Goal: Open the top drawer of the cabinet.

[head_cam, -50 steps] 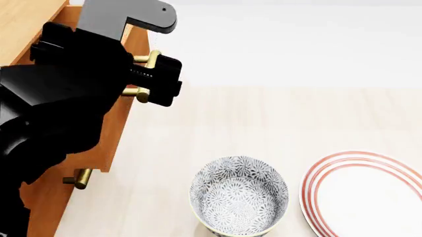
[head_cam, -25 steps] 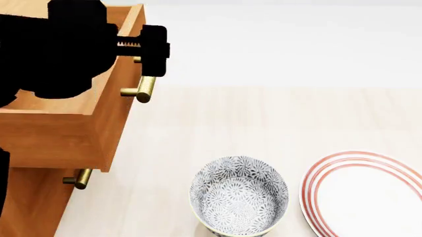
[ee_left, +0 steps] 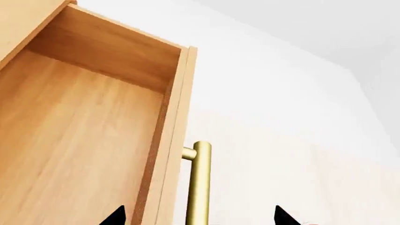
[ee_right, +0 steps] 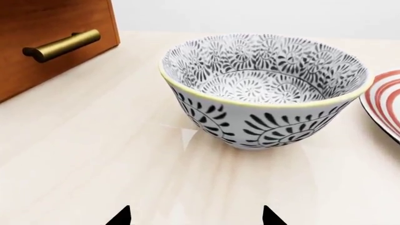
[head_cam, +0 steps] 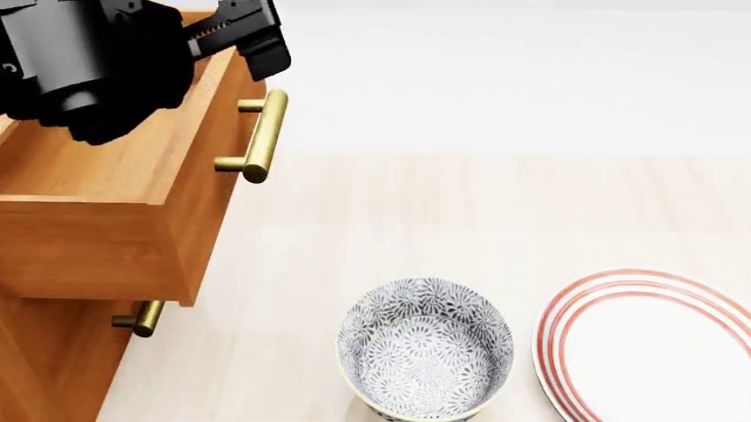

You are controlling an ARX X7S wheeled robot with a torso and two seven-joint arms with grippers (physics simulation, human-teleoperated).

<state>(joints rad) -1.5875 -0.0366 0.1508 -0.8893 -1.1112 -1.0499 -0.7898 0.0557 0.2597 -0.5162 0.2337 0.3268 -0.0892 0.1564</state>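
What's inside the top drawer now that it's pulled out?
The top drawer shows only bare wood in the left wrist view. In the head view the left tool covers part of the inside.

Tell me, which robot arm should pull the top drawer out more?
The left. Its gripper hangs above the top drawer, beside the brass handle. The right wrist view faces the patterned bowl, away from that handle.

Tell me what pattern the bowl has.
The bowl has a black floral print on white with a yellowish rim, clearest in the right wrist view.
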